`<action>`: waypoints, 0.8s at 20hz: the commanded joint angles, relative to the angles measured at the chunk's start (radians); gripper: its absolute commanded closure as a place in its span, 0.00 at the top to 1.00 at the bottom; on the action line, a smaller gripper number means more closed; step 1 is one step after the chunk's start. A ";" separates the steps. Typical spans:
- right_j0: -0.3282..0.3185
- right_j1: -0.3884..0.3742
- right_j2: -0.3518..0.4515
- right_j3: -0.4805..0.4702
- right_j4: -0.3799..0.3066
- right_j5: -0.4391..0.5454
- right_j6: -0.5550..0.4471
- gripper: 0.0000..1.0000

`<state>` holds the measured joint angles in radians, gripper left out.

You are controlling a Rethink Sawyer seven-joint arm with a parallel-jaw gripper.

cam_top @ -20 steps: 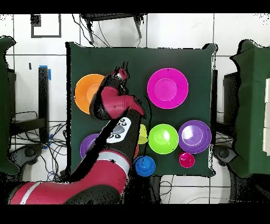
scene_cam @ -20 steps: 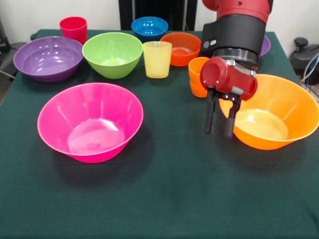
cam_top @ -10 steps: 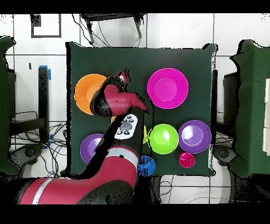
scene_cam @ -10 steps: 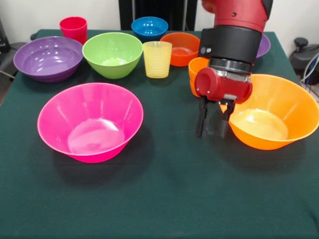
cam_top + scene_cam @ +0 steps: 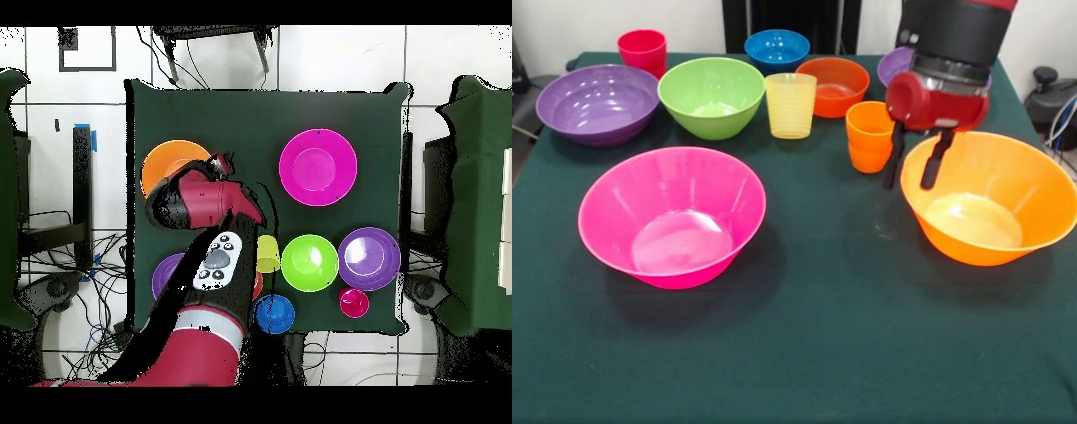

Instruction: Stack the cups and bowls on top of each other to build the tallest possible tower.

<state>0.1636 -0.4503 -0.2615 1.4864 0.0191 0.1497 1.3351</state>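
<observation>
My gripper (image 5: 909,181) hangs open and empty between the orange cup (image 5: 869,135) and the large orange bowl (image 5: 989,199); its fingers show on either side of that bowl's left rim. The big pink bowl (image 5: 673,215) sits front left. Along the back stand a purple bowl (image 5: 598,102), red cup (image 5: 642,49), green bowl (image 5: 711,95), pale yellow cup (image 5: 790,104), blue bowl (image 5: 777,49) and orange-red bowl (image 5: 832,86). A second purple bowl (image 5: 896,64) is half hidden behind the arm. Overhead, the gripper (image 5: 222,160) lies beside the orange bowl (image 5: 165,160).
Every cup and bowl stands alone on the dark green tablecloth (image 5: 803,353), except that the orange cup is two, one nested in the other. The arm (image 5: 205,280) covers the orange cup and part of the back row in the overhead view. Chairs and cables ring the table.
The gripper has drawn back toward the far side, from the cloth in front of the orange cup to the orange bowl's left rim. No cup or bowl moved.
</observation>
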 commanded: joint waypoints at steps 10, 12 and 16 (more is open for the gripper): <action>0.023 0.099 0.197 0.159 0.113 -0.120 0.412 1.00; 0.019 0.127 0.210 0.147 0.106 -0.136 0.434 1.00; 0.015 0.157 0.232 0.142 0.094 -0.139 0.485 1.00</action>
<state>0.1972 -0.4158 -0.1930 1.5833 0.1111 0.0391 1.6528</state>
